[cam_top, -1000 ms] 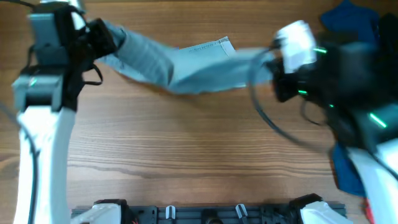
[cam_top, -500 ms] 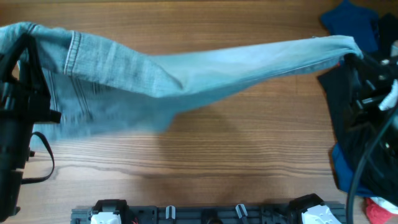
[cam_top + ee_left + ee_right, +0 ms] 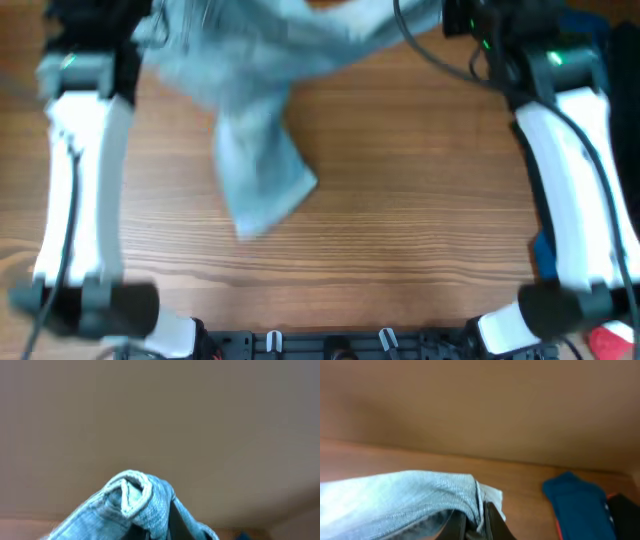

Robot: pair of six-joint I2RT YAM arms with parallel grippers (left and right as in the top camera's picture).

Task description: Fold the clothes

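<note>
Wood-grain table (image 3: 400, 230) sits beneath the jeans (image 3: 255, 170), held up over its far edge with one end drooping toward its middle. Left gripper (image 3: 162, 527) and right gripper (image 3: 474, 527) each pinch denim. By the look of it, no fold is made yet and all the folding remains.

The denim jeans (image 3: 262, 175) — stretched wide before — now hang bunched (one leg dangling).
</note>
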